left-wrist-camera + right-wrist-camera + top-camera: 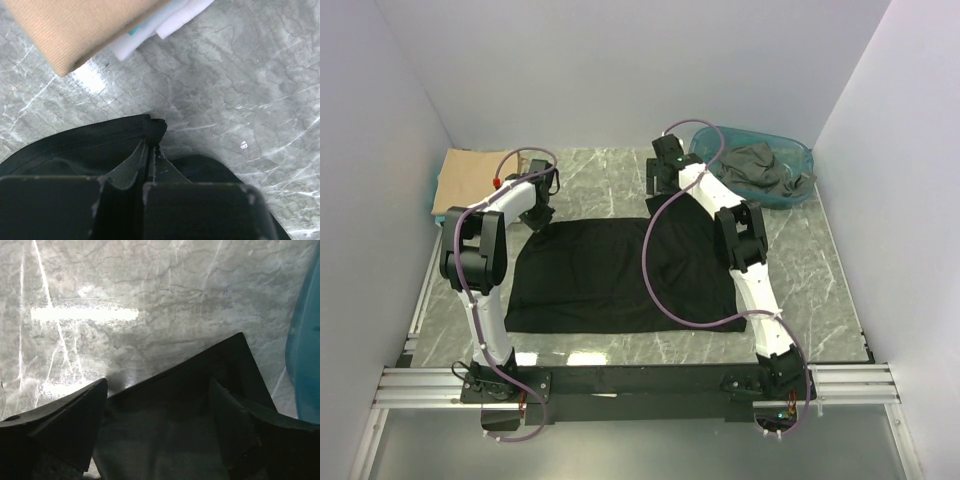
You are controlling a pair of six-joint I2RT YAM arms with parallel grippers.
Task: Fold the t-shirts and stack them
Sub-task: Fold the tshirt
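A black t-shirt lies spread flat on the marble table. My left gripper is at its far left corner, shut on a pinched fold of the black cloth. My right gripper is at the shirt's far edge, open, its fingers either side of a black corner lying on the table. A folded tan t-shirt lies at the back left on thin pale ones. A dark grey t-shirt is crumpled in the tub.
A translucent teal tub stands at the back right; its wall shows at the right edge of the right wrist view. White walls close three sides. Aluminium rails run along the left and near edges. Purple cables loop over the shirt.
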